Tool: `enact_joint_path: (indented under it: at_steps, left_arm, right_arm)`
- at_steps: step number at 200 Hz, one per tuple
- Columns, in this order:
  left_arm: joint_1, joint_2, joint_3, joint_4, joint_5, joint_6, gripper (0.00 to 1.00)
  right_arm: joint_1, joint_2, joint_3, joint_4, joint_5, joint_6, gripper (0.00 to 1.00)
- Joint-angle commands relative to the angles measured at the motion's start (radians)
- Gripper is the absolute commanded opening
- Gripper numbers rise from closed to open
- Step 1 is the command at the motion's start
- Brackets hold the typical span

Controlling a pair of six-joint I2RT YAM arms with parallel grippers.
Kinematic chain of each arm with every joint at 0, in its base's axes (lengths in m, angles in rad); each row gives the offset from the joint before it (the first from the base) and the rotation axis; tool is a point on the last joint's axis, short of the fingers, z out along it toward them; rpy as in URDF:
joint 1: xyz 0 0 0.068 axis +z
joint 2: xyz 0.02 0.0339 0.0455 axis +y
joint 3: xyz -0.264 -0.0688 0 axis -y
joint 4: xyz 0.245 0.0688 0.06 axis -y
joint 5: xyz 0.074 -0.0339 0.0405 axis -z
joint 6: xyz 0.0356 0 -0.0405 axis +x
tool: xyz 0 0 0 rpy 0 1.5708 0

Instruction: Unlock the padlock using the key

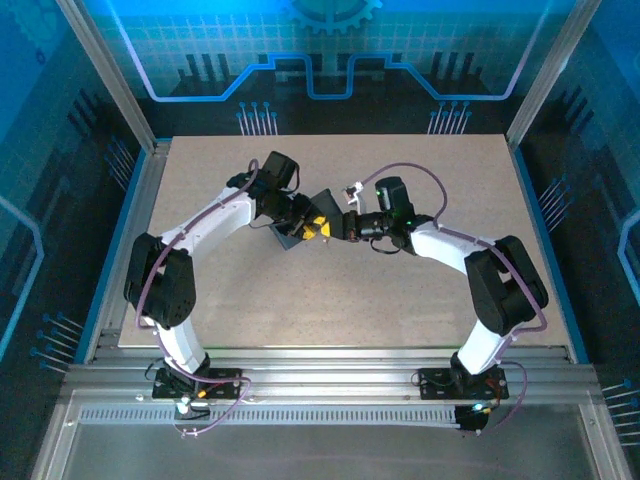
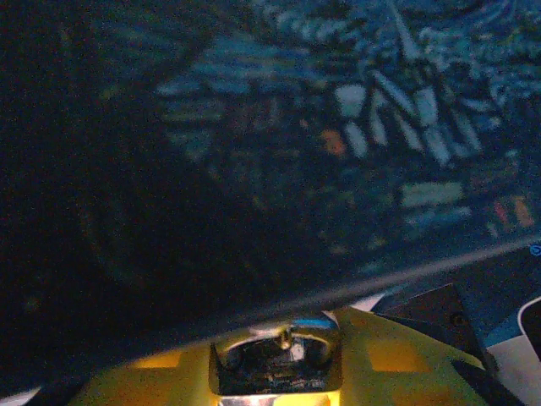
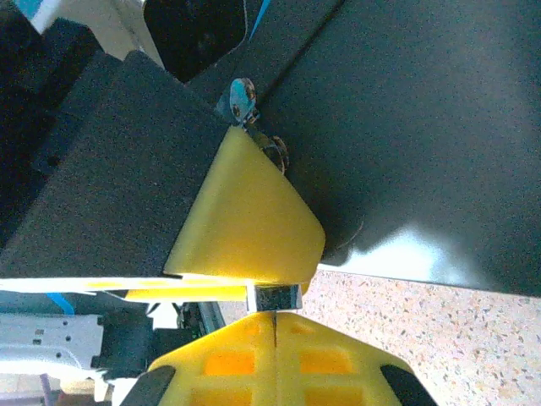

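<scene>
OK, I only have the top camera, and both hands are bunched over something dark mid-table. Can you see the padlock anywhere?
Observer: Yes. In the right wrist view the padlock sits where two dark panels meet.
Operator: Is the right hand open?
Observer: No, shut, with a small silvery piece at its fingertips; I can't tell what it is.
Operator: And the left hand?
Observer: Its fingers stand apart with something small between them, the tin's blue swirl-painted face close in front.
</scene>
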Motion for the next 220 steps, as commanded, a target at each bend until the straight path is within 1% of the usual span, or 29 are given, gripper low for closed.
enact_joint_path:
  at_steps: [1,63,72,84,94,107,139,151,169,184,196,204,212,218,220]
  left_arm:
    - [-0.006,-0.045,-0.026,0.049,0.032,-0.047,0.00]
    - [-0.029,-0.037,-0.048,0.059,0.046,-0.085,0.00]
    - [-0.026,-0.043,-0.059,0.064,0.044,-0.095,0.00]
    - [-0.021,-0.053,-0.071,0.067,0.035,-0.105,0.00]
    - [-0.012,-0.062,-0.082,0.073,0.032,-0.114,0.00]
    - [0.001,-0.072,-0.098,0.081,0.031,-0.123,0.00]
    - [0.025,-0.086,-0.114,0.090,0.038,-0.132,0.00]
    - [0.030,-0.086,-0.112,0.091,0.045,-0.128,0.00]
    - [0.034,-0.085,-0.110,0.084,0.047,-0.122,0.00]
    - [0.037,-0.081,-0.103,0.076,0.050,-0.115,0.00]
    - [0.036,-0.077,-0.089,0.051,0.050,-0.102,0.00]
    - [0.036,-0.074,-0.077,0.031,0.055,-0.088,0.00]
    - [0.036,-0.067,-0.063,0.007,0.061,-0.075,0.00]
    - [0.036,-0.061,-0.052,-0.012,0.074,-0.063,0.00]
    - [0.036,-0.058,-0.049,-0.018,0.075,-0.060,0.00]
  right_arm:
    - [0.034,0.012,-0.007,0.181,0.041,0.109,0.00]
    - [0.092,0.031,0.020,0.316,0.140,0.306,0.00]
    - [0.099,0.025,0.027,0.299,0.154,0.317,0.07]
    - [0.102,0.015,0.035,0.245,0.158,0.301,0.12]
    - [0.102,-0.002,0.037,0.179,0.165,0.257,0.16]
    - [0.096,-0.029,0.029,0.094,0.192,0.195,0.19]
    - [0.048,-0.085,-0.033,0.060,0.194,0.154,0.24]
    - [0.029,-0.108,-0.048,0.003,0.191,0.126,0.26]
    - [0.003,-0.148,-0.057,-0.070,0.195,0.053,0.30]
    - [-0.013,-0.187,-0.046,-0.171,0.209,-0.058,0.32]
    - [-0.025,-0.212,-0.030,-0.266,0.203,-0.204,0.32]
    - [-0.027,-0.230,-0.017,-0.335,0.210,-0.327,0.31]
    - [-0.024,-0.248,-0.004,-0.407,0.235,-0.457,0.30]
    - [-0.016,-0.266,0.003,-0.459,0.278,-0.576,0.29]
    - [-0.014,-0.269,0.002,-0.464,0.285,-0.591,0.29]
